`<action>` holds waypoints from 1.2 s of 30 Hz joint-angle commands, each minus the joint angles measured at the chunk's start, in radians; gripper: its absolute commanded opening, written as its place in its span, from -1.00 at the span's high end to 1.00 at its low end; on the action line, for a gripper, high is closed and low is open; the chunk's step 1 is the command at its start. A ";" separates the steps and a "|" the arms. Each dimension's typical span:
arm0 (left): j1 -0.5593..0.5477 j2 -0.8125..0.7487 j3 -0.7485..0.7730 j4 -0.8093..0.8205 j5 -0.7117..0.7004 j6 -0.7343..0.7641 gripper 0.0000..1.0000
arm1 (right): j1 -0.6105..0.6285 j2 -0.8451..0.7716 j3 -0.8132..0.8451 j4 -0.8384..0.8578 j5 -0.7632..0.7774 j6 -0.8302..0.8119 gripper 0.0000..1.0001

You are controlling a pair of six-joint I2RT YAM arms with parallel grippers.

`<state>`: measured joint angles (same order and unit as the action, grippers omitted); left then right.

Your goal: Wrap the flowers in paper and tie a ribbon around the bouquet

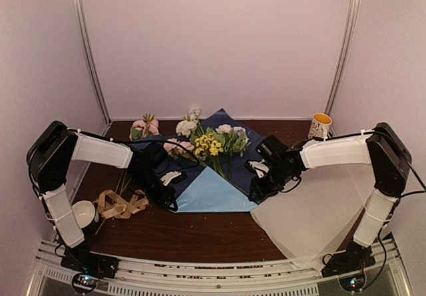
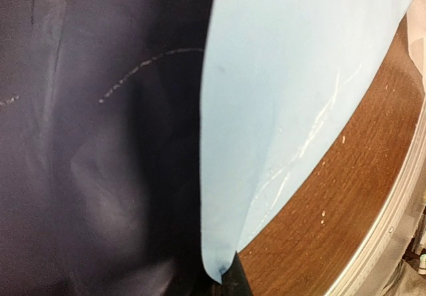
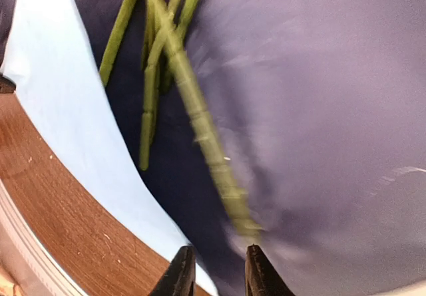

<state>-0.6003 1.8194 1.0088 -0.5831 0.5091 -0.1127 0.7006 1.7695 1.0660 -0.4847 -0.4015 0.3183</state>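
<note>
**Ana:** What does the left gripper (image 2: 233, 281) have?

**Ben:** Its jaws are closed tight, and I judge them pinched on the paper (image 1: 210, 191). The light-blue flap runs straight down to the one dark tip that shows, with the navy face spreading off to the other side.

**Ana:** Why hold it there?

**Ben:** Probably to keep that folded edge under control so it can come over the stems (image 3: 200, 123).

**Ana:** And the right gripper (image 3: 216, 273)?

**Ben:** Its jaws stand a narrow gap apart and clamp nothing. Navy paper lies just beyond the tips, and the thickest stem ends just ahead of one of them. The flowers (image 1: 212, 144) lie on the navy face between the two grippers, with their heads on the far side. That leaves the stems where the sheet can wrap them.

**Ana:** Is there room to move?

**Ben:** There is bare table (image 1: 193, 233) on the near side of both jaws. The light-blue edge runs right up to the right jaws. The pale sheet (image 1: 309, 223) lies close outside them and could snag. The ribbon (image 1: 120, 204) sits well outside the left jaws, untouched.
</note>
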 commanded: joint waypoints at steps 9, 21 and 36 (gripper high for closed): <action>0.010 0.052 -0.026 -0.075 -0.063 0.013 1.00 | 0.197 0.049 0.250 0.090 -0.174 -0.041 0.75; 0.009 0.060 -0.030 -0.061 -0.063 0.013 1.00 | 0.172 0.399 0.415 0.092 -0.343 0.105 1.00; 0.008 0.066 -0.024 -0.074 -0.076 0.024 1.00 | -0.001 0.116 -0.028 0.052 -0.191 0.075 1.00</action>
<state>-0.5957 1.8271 1.0096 -0.5819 0.5289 -0.1101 0.7551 1.9499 1.1374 -0.3607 -0.6918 0.4156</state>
